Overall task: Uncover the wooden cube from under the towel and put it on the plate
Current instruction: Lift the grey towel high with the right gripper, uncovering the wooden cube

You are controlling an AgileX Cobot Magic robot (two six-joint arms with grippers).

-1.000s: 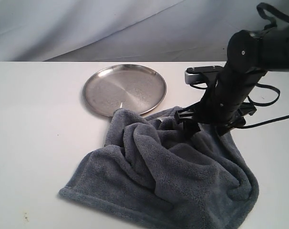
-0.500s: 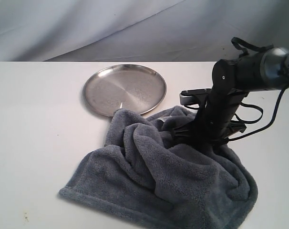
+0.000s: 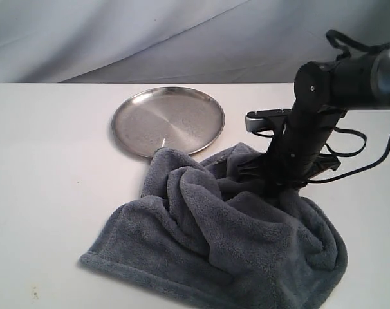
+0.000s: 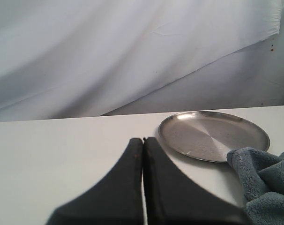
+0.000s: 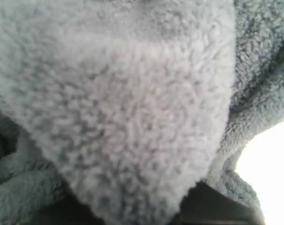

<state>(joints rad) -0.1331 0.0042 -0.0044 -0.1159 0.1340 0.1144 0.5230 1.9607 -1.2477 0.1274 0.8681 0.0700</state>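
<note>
The blue-grey fleece towel (image 3: 214, 238) lies crumpled on the white table, one corner lapping the rim of the round silver plate (image 3: 168, 120). The wooden cube is hidden; no part of it shows. My right gripper (image 3: 273, 187) is pushed down into the towel's far right folds. In the right wrist view a thick bunch of towel (image 5: 132, 93) fills the space between the dark fingers (image 5: 219, 206), so it is shut on the towel. My left gripper (image 4: 143, 139) is shut with nothing in it, hovering over bare table short of the plate (image 4: 212, 135) and the towel's edge (image 4: 268, 183).
The white table (image 3: 47, 161) runs out to the left of the towel and plate. A grey-white cloth backdrop (image 3: 150, 32) hangs behind the table. Black cables (image 3: 349, 138) loop from the right arm above the towel's right side.
The right gripper has dropped into the towel's folds and its jaws have closed on a bunch of cloth. The towel's far right edge has bunched slightly. The plate has not moved.
</note>
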